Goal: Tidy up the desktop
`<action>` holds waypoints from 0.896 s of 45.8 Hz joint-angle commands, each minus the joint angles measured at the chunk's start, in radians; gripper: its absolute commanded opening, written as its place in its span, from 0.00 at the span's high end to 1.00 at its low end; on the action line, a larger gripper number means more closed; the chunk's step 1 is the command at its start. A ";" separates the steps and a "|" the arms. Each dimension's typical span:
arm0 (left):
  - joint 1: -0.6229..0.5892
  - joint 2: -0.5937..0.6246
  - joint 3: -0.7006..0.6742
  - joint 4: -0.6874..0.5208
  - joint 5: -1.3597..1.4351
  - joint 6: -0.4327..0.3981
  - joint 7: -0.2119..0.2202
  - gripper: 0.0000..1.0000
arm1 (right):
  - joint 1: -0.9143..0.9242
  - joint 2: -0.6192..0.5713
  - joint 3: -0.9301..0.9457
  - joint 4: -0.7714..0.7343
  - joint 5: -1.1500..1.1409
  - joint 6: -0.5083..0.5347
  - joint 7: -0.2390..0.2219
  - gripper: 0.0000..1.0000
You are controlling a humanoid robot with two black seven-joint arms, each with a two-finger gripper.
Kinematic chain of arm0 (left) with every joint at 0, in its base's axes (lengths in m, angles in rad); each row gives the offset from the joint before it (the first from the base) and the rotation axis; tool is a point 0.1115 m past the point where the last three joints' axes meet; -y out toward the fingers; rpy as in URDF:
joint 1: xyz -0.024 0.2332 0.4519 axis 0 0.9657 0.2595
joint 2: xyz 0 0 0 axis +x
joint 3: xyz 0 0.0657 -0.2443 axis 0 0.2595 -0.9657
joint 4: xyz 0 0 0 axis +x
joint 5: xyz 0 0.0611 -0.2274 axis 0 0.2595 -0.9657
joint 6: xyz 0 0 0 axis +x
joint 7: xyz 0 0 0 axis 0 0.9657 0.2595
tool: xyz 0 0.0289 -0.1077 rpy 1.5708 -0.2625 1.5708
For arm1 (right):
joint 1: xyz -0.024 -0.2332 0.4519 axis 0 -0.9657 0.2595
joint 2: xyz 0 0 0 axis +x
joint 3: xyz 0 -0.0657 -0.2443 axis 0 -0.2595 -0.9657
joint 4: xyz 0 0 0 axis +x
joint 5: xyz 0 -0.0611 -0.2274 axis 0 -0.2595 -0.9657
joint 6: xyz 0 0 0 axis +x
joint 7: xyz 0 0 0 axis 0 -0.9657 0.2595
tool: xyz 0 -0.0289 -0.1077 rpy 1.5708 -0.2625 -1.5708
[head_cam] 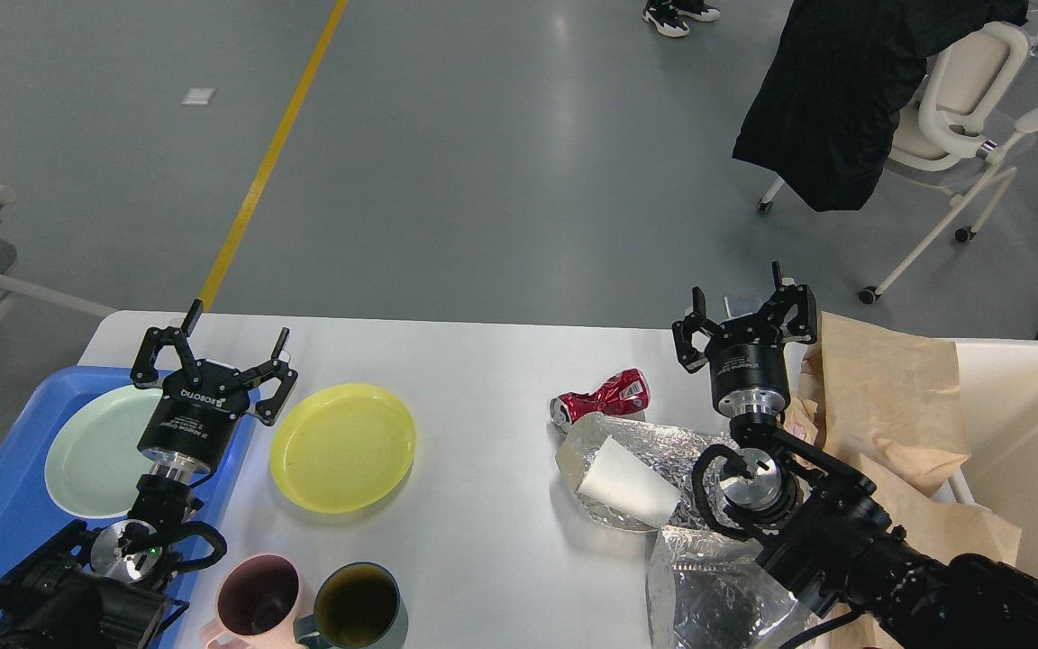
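The white desktop point(483, 361) fills the lower view. On it lie a yellow plate point(343, 447), a crushed red can point(602, 396), a crumpled foil bag with a white paper cup point(627, 473) and a second foil bag point(717, 595). A pink mug point(258, 597) and a dark green mug point(359, 607) stand at the front edge. My left gripper point(234, 335) is open and empty, above the tray's right edge, left of the yellow plate. My right gripper point(735, 296) is open and empty, up beyond the can at the table's far edge.
A blue tray point(5, 505) at the left holds a pale green plate point(91, 455). A cream-white bin point(1037, 424) at the right has brown paper point(888, 406) draped over its rim. A chair with a black jacket point(843, 90) stands on the floor beyond.
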 commanded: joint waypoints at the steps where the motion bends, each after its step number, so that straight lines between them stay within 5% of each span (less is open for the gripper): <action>1: -0.038 0.098 0.049 0.001 0.006 0.172 0.001 0.00 | 0.000 0.000 0.000 0.000 0.000 0.000 0.000 0.00; 8: -0.145 0.236 0.078 0.001 0.007 0.484 0.001 0.00 | 0.000 0.000 0.000 0.000 0.000 0.000 0.000 0.00; 15: -0.242 0.317 0.104 0.000 0.012 0.624 0.003 0.00 | 0.000 0.000 0.000 0.000 0.000 0.000 0.000 0.00; 25: -0.475 0.359 0.415 0.001 0.110 0.655 0.003 0.00 | 0.000 0.000 0.000 0.000 0.000 0.000 0.000 0.00; 41: -0.857 0.356 1.113 -0.006 0.150 0.642 0.006 0.00 | 0.000 0.000 0.000 0.000 0.000 0.000 0.000 0.00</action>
